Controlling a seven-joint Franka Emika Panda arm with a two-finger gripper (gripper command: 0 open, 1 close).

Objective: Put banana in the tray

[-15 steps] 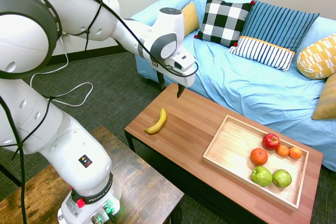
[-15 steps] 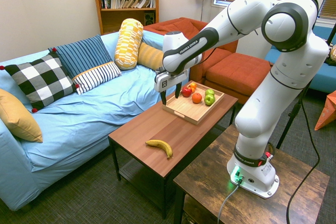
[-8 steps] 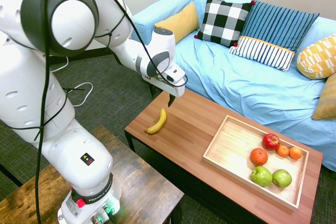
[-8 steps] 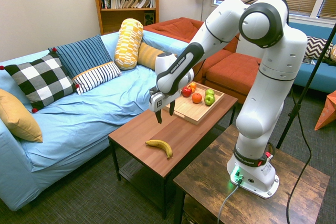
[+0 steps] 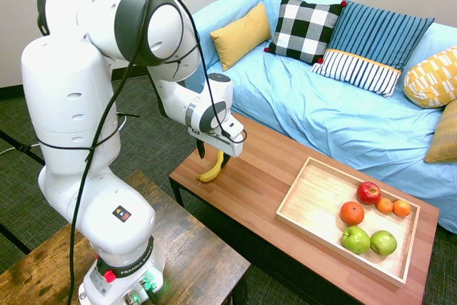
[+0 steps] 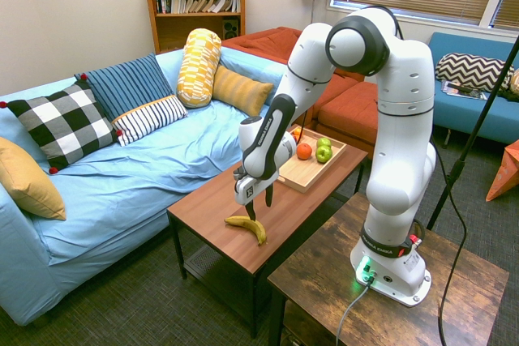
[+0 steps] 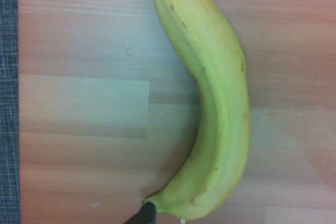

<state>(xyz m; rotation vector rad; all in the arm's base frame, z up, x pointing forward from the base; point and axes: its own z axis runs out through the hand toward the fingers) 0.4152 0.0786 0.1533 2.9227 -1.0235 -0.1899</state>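
Note:
The yellow banana point(image 5: 211, 172) lies flat on the reddish-brown table near its end, away from the tray. My gripper point(image 5: 213, 156) hangs just above it, pointing down and open, with a dark finger on either side of the fruit and no contact that I can make out. From the other side, the banana point(image 6: 249, 227) sits just below the gripper point(image 6: 258, 209). The wrist view is filled by the banana point(image 7: 220, 108) lying on the wood. The light wooden tray point(image 5: 314, 205) rests at the table's other end, its near half bare; it also shows as the tray point(image 6: 285, 173).
A red apple point(image 5: 368, 192), two green apples point(image 5: 355, 239), and oranges point(image 5: 351, 213) lie in the tray's far part. The table edge point(image 5: 187, 183) runs close to the banana. A blue sofa point(image 5: 335, 116) with cushions stands behind the table.
The arm swung down and toward the table's end, bringing the open gripper from well above the table to just over the banana. The banana and tray have not moved.

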